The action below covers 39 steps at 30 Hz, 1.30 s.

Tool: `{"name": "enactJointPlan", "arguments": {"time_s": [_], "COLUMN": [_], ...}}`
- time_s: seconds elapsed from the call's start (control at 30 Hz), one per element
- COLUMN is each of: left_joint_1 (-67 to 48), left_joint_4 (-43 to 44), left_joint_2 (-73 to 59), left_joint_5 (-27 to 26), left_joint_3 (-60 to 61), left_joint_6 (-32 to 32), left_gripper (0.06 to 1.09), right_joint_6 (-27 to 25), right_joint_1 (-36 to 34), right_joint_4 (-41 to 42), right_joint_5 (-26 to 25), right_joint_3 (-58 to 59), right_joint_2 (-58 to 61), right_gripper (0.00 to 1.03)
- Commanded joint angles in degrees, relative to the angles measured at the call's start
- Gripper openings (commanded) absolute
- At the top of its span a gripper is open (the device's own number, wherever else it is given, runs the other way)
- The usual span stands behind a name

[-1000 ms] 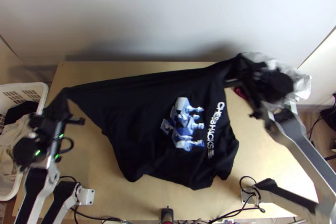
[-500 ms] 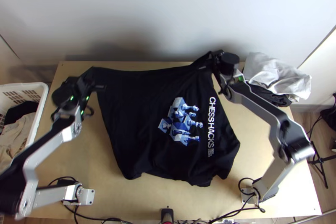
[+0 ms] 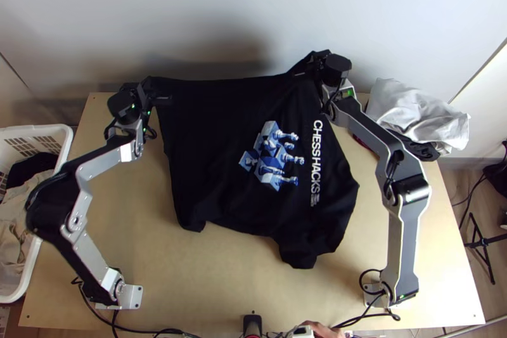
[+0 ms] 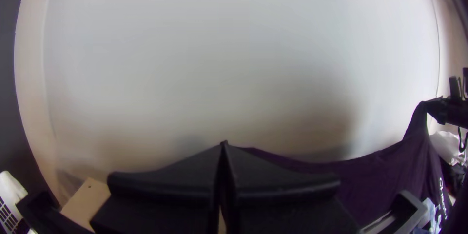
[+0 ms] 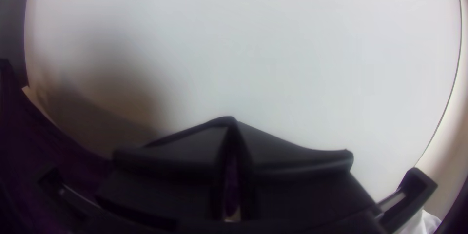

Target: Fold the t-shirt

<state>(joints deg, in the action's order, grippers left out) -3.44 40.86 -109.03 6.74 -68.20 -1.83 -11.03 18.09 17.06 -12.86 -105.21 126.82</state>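
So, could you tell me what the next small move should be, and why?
I'd probably ease the left end effector and the right end effector slightly apart. Both are closed on the T-shirt along its far edge, yet between them that edge sags in the left wrist view; a gentle stretch might straighten it.

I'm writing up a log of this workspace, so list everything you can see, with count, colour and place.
printed t-shirt: 1, black with blue-and-white print, over the table's middle, far edge lifted between the grippers
table: 1, light wood, beneath the shirt
laundry basket: 1, white, left of the table
clothes in the basket: uncounted, beige and black
crumpled cloth: 1, light grey, table's far right
bundled cloth: 1, black, beside the grey one
wall: 1, white, behind the table
cables: several, black, near edge
arms: 2, silver-grey and black, left and right
left gripper: 1, black, shut on the shirt
right gripper: 1, black, shut on the shirt
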Motion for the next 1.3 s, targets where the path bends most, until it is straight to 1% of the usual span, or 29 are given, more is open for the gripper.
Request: {"name": "enactJointPlan", "arguments": {"time_s": [0.0, 0.17, 0.27, 0.33, 0.43, 0.5, 0.63, 0.87, 1.03, 1.27], "left_joint_1": [0.63, 1.6, 1.51, 1.07, -0.51, -2.01, -4.2, -3.76, -3.68, -3.68], "left_joint_4": [-0.08, -0.08, -0.08, -0.08, -0.08, -0.08, -0.08, -0.7, -0.96, -2.28], "left_joint_2": [-7.42, -7.86, -6.37, -3.03, 2.95, 5.85, 8.05, 10.6, 12.88, 17.28], "left_joint_5": [1.52, 1.69, 2.05, 2.05, 1.17, 0.46, 0.29, 0.29, 0.29, -0.41], "left_joint_3": [-4.39, -3.87, -2.28, 0.53, 6.77, 11.43, 17.84, 24.26, 26.46, 29.53], "left_joint_6": [1.47, 1.74, 4.64, 5.34, 7.01, 8.33, 11.49, 11.32, 11.32, 11.23], "left_gripper": [0.09, 0.09, 0.09, 0.09, 0.09, 0.09, 0.09, 0.09, 0.09, 0.09], "right_joint_6": [-1.1, -1.89, -1.28, -0.93, -2.77, -3.04, -4.53, -7.25, -7.87, -7.52], "right_joint_1": [0.55, 0.81, 1.86, 3.36, 6.26, 7.31, 7.49, 8.46, 10.21, 14.78], "right_joint_4": [-1.06, -0.98, -0.8, -0.45, 0.52, 1.05, 1.22, 1.22, 0.26, -0.18], "right_joint_5": [-0.32, -2.78, -3.13, -3.13, -3.4, -3.75, -5.59, -7.35, -8.76, -8.76], "right_joint_3": [-4.65, 0.18, 6.95, 12.84, 22.24, 27.07, 31.47, 41.58, 48.08, 56.78], "right_joint_2": [3.34, 0.79, -4.22, -8.88, -15.2, -18.54, -21.62, -28.83, -32.61, -38.58], "right_gripper": [0.03, 0.03, 0.03, 0.03, 0.03, 0.03, 0.03, 0.03, 0.03, 0.03]}}
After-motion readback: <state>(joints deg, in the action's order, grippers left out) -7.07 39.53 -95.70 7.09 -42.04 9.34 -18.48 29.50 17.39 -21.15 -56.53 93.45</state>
